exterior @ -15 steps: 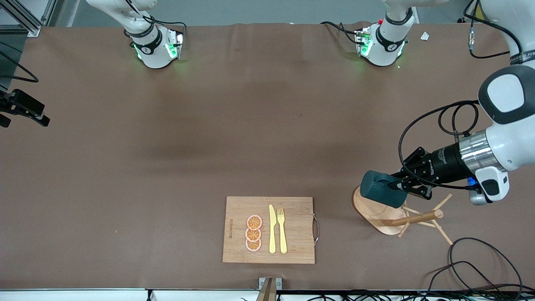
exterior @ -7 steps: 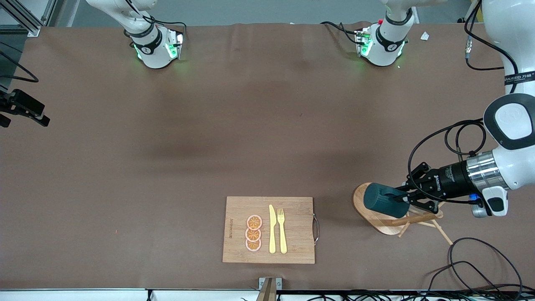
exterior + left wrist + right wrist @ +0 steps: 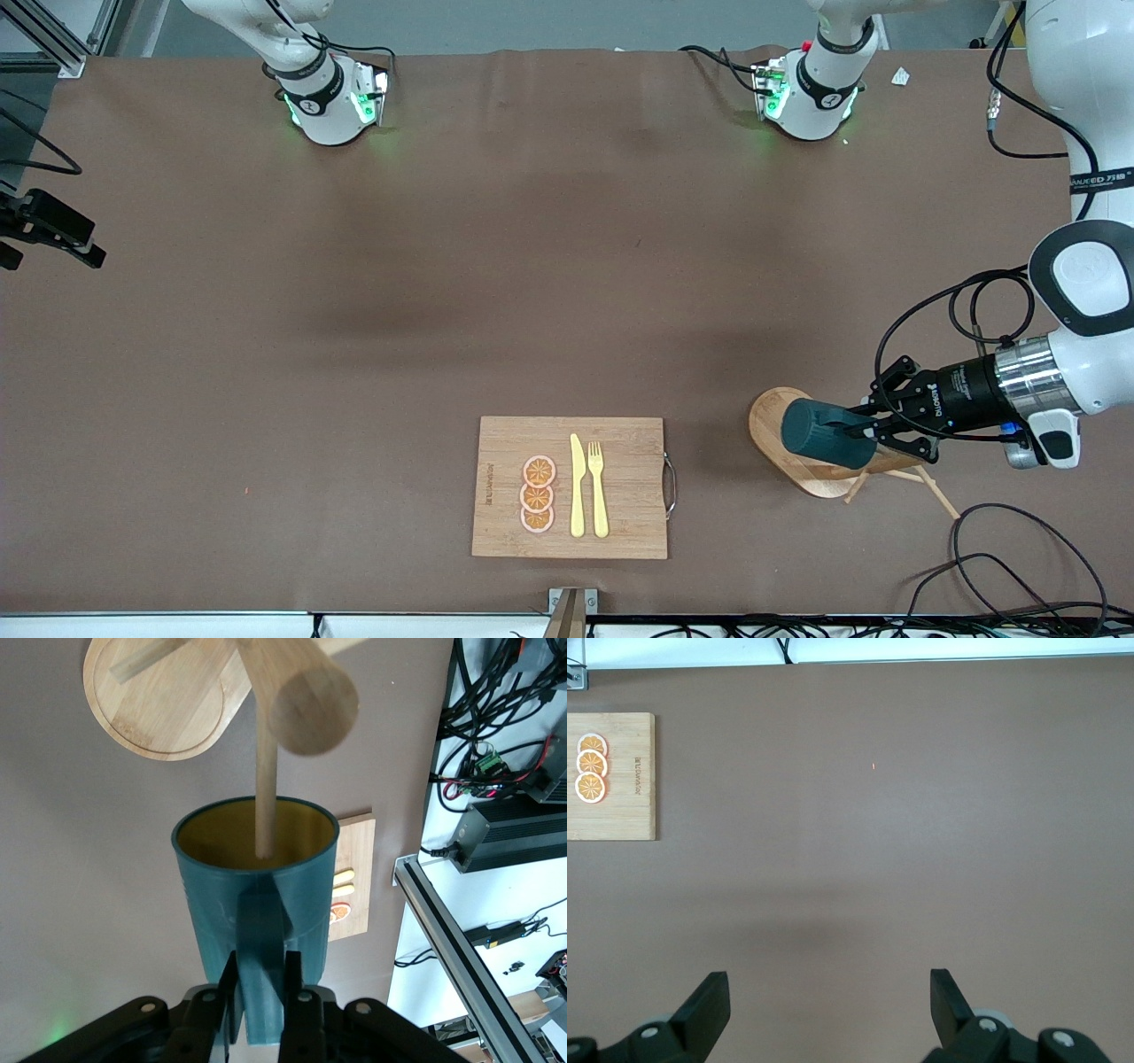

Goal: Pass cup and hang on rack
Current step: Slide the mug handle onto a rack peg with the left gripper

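1. The left gripper (image 3: 861, 431) is seen over the light wooden mug rack with an oval base (image 3: 769, 432), its fingers (image 3: 229, 988) pinched on the small side handle of the dark teal-green cylindrical cup (image 3: 827, 434).
2. The cup is held on its side in the air above the rack's base, with its closed bottom turned toward the right arm's end of the table.
3. In the left wrist view the cup (image 3: 254, 895) is shown with its yellowish-tan inside facing the rack (image 3: 168, 709), and a thin angled peg (image 3: 265, 780) is seen reaching into the cup's open mouth; whether peg and cup touch cannot be told.
4. The rack's thick central post (image 3: 312, 702) is seen just beside the cup's rim.
5. Nearer to the front camera than the rack, and toward the right arm's end, a rectangular bamboo cutting board (image 3: 620, 532) is laid flat.
6. On it, three orange slices (image 3: 537, 494), a yellow knife (image 3: 577, 485) and a yellow fork (image 3: 598, 487) are lined up side by side.
7. The right gripper (image 3: 829, 1005) is held high over bare brown table (image 3: 921, 815), fingers spread wide with nothing between them; that arm waits.
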{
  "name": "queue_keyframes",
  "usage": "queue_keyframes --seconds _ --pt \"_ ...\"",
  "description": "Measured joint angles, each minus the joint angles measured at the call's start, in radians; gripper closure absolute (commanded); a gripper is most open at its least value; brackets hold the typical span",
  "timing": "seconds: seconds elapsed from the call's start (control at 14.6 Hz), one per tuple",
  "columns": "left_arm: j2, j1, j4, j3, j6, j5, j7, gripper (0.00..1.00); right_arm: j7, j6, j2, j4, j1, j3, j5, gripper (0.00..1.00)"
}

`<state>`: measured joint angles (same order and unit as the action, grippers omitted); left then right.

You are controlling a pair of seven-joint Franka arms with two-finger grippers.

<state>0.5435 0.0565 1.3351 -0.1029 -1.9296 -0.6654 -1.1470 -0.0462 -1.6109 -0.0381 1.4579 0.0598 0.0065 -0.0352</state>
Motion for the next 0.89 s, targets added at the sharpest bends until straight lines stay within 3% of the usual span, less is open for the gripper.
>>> queue_keyframes --seconds 0.89 --pt "0.031 0.045 0.000 -0.002 -0.013 -0.001 0.043 0.97 0.000 0.000 0.000 0.000 0.000 0.000 0.000 0.00"
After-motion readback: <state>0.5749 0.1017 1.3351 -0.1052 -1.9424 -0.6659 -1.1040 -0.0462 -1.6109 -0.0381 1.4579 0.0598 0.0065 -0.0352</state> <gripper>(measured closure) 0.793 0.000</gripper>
